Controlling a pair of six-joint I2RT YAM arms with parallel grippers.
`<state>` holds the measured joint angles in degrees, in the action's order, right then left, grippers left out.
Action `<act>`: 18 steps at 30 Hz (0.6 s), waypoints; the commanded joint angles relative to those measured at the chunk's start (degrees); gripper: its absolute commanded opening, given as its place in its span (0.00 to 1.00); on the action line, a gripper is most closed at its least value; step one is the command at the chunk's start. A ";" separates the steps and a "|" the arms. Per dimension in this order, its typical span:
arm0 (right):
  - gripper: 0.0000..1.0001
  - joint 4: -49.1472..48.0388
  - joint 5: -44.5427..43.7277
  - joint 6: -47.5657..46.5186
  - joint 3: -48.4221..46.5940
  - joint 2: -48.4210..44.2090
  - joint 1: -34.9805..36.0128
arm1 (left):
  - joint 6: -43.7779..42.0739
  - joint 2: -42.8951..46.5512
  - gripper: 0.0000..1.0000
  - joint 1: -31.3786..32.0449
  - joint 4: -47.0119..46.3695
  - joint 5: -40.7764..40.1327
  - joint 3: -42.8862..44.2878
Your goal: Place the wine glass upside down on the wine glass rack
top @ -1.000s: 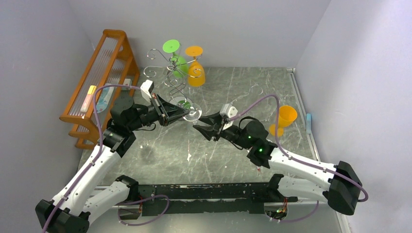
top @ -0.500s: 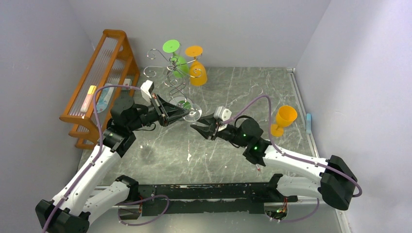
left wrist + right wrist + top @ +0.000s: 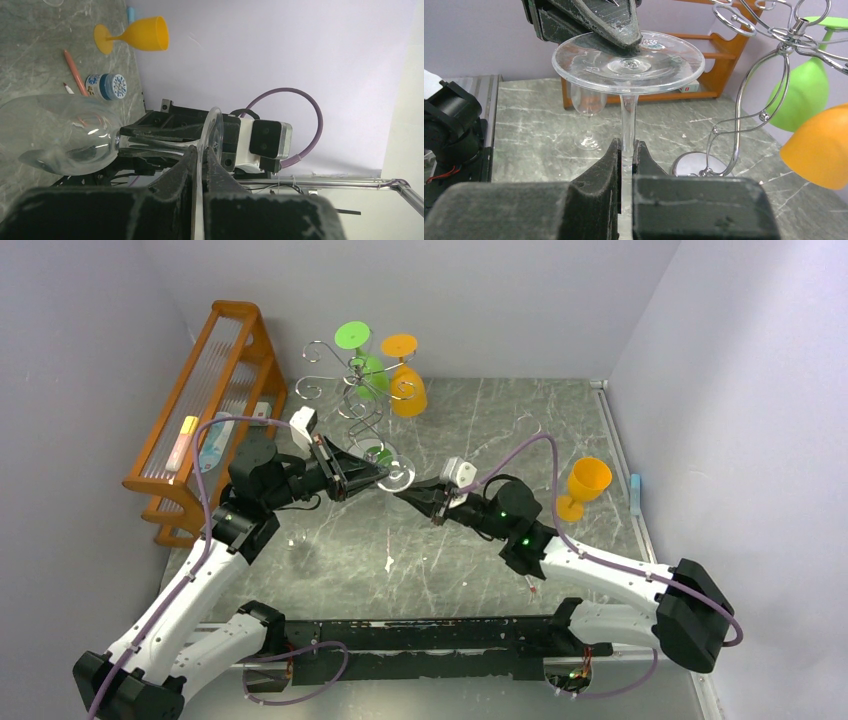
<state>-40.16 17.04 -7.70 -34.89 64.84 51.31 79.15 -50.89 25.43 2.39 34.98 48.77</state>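
Note:
A clear wine glass (image 3: 399, 476) hangs in the air between both arms, in front of the silver wire rack (image 3: 361, 390). My left gripper (image 3: 378, 476) is shut on the rim of its round foot (image 3: 214, 131). My right gripper (image 3: 414, 497) is shut on its thin stem (image 3: 628, 117), just under the foot (image 3: 628, 61). The bowl (image 3: 60, 135) shows in the left wrist view and is hidden in the right wrist view. The rack (image 3: 751, 100) stands behind the glass, slightly to its left, with its mirrored base (image 3: 696, 164) on the table.
A green glass (image 3: 371, 374) and an orange glass (image 3: 405, 392) hang upside down on the rack. Another orange glass (image 3: 584, 486) stands at the right. A second clear glass (image 3: 588, 107) stands on the table. The orange wooden rack (image 3: 205, 390) lines the left wall.
My right gripper has moved left to the glass and shut on its stem. My left gripper has kept its hold on the foot and has not moved.

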 commanded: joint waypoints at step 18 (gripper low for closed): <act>0.00 -3.18 -13.49 9.64 1.01 -3.72 -7.23 | -23.99 4.13 0.87 -0.12 15.47 -18.31 4.92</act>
<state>-41.78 9.32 -1.28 -32.01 60.75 46.61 66.83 -48.21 25.45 10.96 24.75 49.93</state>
